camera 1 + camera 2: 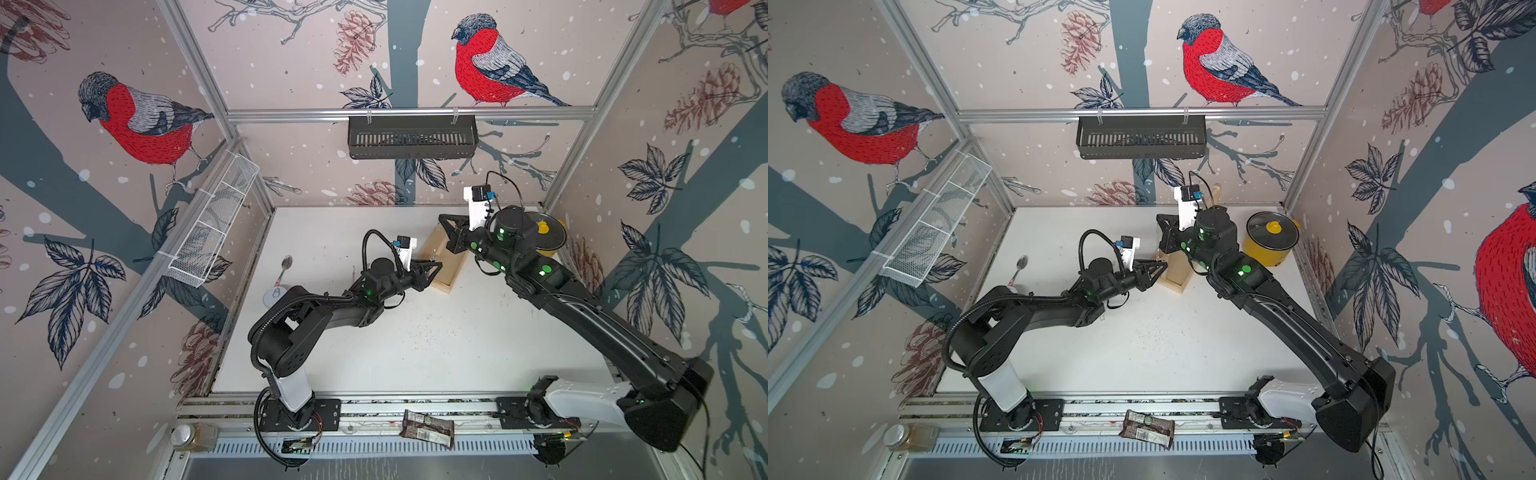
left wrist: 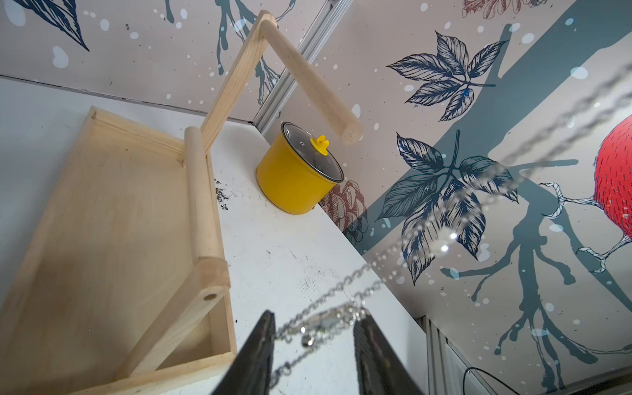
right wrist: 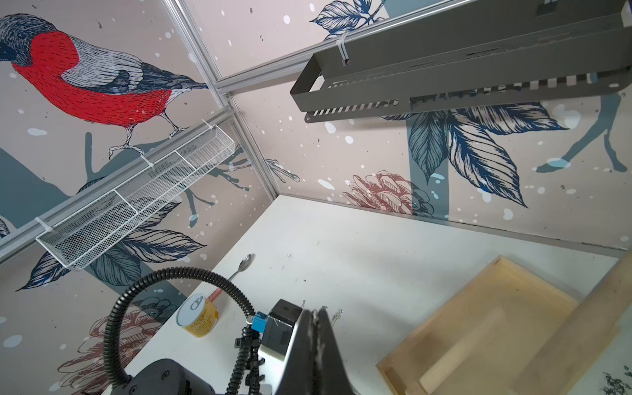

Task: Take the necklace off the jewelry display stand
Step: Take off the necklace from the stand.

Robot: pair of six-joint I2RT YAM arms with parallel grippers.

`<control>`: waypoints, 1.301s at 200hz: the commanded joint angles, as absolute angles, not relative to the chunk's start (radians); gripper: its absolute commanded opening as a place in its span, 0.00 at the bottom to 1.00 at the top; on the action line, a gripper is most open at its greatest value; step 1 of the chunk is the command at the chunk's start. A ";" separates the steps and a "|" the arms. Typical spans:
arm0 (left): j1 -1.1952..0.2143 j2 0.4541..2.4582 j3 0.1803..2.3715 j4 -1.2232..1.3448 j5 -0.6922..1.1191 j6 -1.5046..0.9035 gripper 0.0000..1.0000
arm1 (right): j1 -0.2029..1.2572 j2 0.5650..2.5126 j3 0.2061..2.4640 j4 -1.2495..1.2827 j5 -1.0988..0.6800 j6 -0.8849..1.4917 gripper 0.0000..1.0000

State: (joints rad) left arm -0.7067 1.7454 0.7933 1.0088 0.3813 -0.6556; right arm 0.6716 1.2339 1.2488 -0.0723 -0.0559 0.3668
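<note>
The jewelry display stand [image 1: 441,277] of pale wood sits at the back right of the table, its tray [image 2: 119,239] empty and its crossbar [image 2: 307,78] bare. The necklace [image 2: 345,278], a silver chain with a small pendant [image 2: 307,340], hangs in the air beside the stand. My left gripper [image 2: 316,325] has its jaws apart with the chain strands and pendant between them, unpinched. My right gripper [image 3: 316,313] is above the stand's tray and shut on the chain. In both top views the left gripper [image 1: 436,266] is at the stand's near end and the right gripper [image 1: 1158,217] above its far end.
A yellow pot [image 1: 1271,241] with a glass lid stands in the back right corner. A spoon [image 1: 286,266] and a tin can [image 3: 198,316] lie at the table's left. A black basket [image 1: 411,137] hangs on the back wall, a white mesh basket [image 1: 212,224] on the left wall.
</note>
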 commanded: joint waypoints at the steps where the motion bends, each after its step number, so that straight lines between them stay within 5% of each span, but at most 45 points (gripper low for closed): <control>1: -0.707 1.751 0.797 1.086 0.382 -0.654 0.30 | 0.675 1.231 1.259 -0.044 -0.067 0.376 0.03; 113: -0.707 1.721 0.789 1.044 0.388 -0.650 0.00 | 0.677 1.240 1.255 -0.043 -0.044 0.380 0.04; 260: -0.707 1.518 0.617 0.808 0.352 -0.666 0.00 | 0.689 1.312 1.201 -0.051 0.020 0.471 0.06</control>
State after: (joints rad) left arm -0.7067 1.5539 0.6502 0.8299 0.3664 -0.6548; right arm 0.6823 1.3052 1.2167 -0.0807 0.0032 0.4450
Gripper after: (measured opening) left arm 0.060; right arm 0.061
